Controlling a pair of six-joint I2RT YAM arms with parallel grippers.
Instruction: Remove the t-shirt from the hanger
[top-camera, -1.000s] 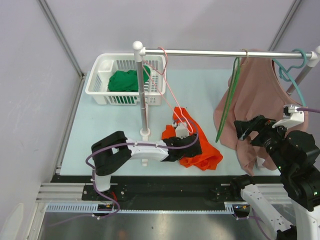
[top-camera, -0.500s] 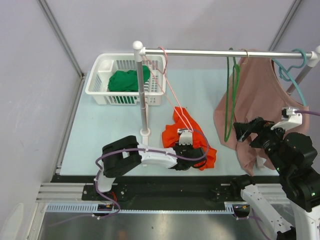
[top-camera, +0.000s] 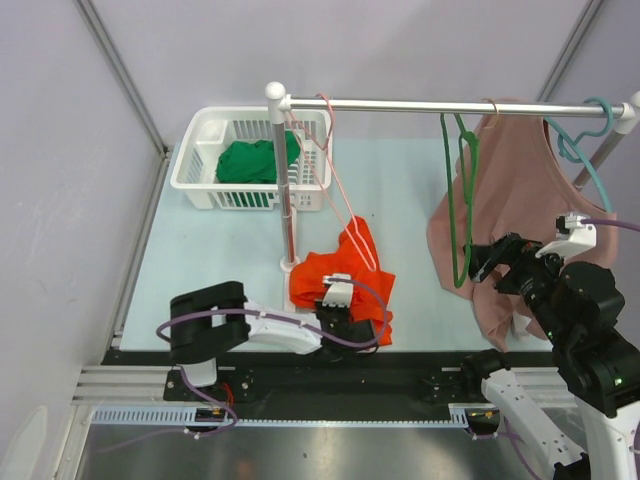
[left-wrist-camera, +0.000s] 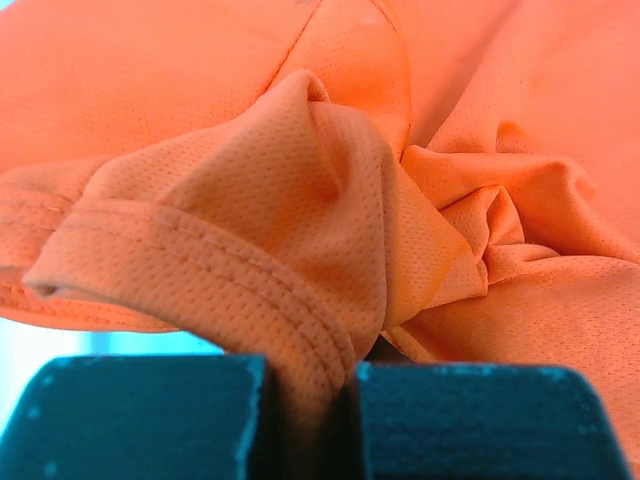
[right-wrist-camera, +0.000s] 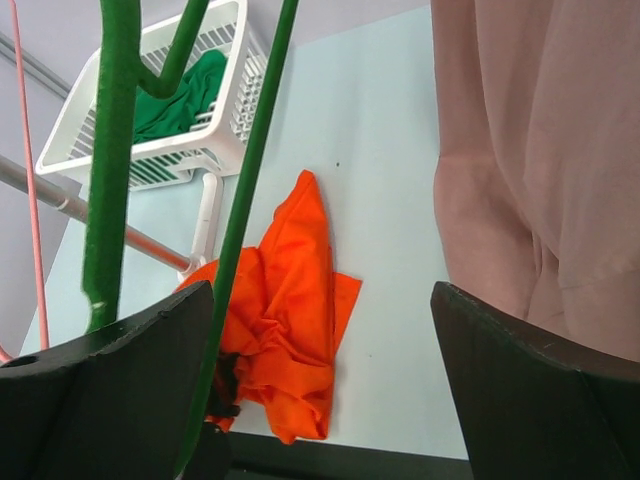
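The left gripper (left-wrist-camera: 300, 415) is pinched on a hemmed fold of the orange t-shirt (left-wrist-camera: 330, 200).
The light, limp mesh is judged best taken at such a doubled hem. The shirt is heaped by the near edge of the bench (top-camera: 210, 260), its top lying free of the pink hanger (top-camera: 338, 190). The right gripper (right-wrist-camera: 320, 390) is held spread and empty, toward the right edge.

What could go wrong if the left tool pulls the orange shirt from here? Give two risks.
1. The left tool pinches only a hem fold of the shirt, so the thin cloth may slip out.
2. The pink hanger, hooked on the rod, hangs empty above the shirt. A pull may drag it along if the cloth snags on it.
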